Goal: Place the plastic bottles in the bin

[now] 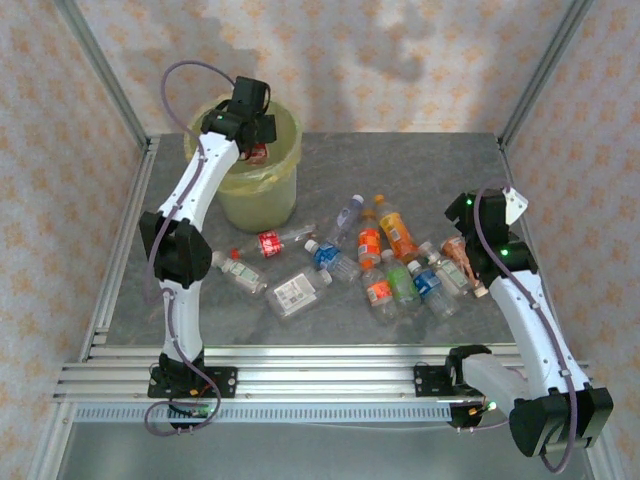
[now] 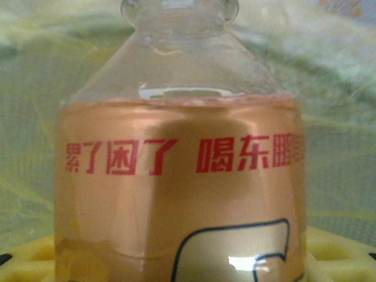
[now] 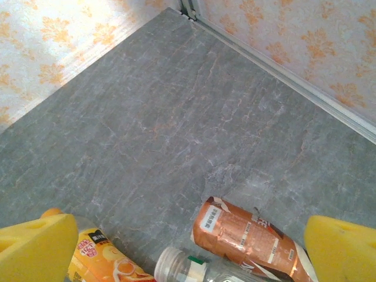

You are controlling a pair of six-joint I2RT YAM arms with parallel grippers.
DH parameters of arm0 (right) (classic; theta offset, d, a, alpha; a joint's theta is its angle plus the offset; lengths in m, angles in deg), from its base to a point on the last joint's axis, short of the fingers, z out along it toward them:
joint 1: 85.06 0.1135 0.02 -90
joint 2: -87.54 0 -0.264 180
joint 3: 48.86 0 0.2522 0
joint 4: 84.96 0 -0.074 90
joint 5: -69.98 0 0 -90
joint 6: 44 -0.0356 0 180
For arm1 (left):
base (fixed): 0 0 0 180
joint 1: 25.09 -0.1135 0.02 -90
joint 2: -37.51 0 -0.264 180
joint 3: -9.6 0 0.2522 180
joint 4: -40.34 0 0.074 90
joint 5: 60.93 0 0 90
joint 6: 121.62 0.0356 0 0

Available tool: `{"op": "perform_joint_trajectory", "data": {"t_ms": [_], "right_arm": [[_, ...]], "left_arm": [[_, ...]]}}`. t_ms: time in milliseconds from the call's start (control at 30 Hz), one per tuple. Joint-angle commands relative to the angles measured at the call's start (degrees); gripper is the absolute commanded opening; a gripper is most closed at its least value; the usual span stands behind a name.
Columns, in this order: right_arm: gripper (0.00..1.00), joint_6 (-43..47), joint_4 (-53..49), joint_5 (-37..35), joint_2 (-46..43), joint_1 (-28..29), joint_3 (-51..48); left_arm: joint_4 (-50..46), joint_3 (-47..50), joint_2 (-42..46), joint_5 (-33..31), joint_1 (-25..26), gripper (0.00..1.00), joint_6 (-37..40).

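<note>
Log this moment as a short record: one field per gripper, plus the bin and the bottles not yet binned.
left gripper: over the bin, shut on the held bottle
held bottle: clear, gold label with red characters, yellow bag behind it
bin: far left of the table, lined with a yellow bag
right gripper: open, holding nothing, above the right end of the pile
loose bottles: about a dozen, lying on the table
below right gripper: brown-labelled bottle, lying flat

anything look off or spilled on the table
No spill shows. The plastic bottles all lie on their sides, scattered across the table, some touching. The brown-labelled bottle at the right edge of the group has a label that looks crumpled. Nothing else stands out.
</note>
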Motion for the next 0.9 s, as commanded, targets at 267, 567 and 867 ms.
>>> {"op": "perform_joint_trajectory", "data": {"t_ms": [267,567,867], "right_arm": [[0.99,-2.5,-3.9,-2.4,2.2,0.4,1.4],[0.99,-2.5,-4.0,-2.6,3.6,0.4,1.2],[0.99,-2.1,-4.2,-3.5,3.3,0.4,1.4]], "left_arm": [[-7.6,-2.3,-2.9,-0.4,0.0,0.48,1.0],[-8.5,-1.8,-4.1,-0.4,0.0,0.62,0.3],[-8.8,-1.0,-2.9,-0.7,0.0,0.80,-0.9]]}}
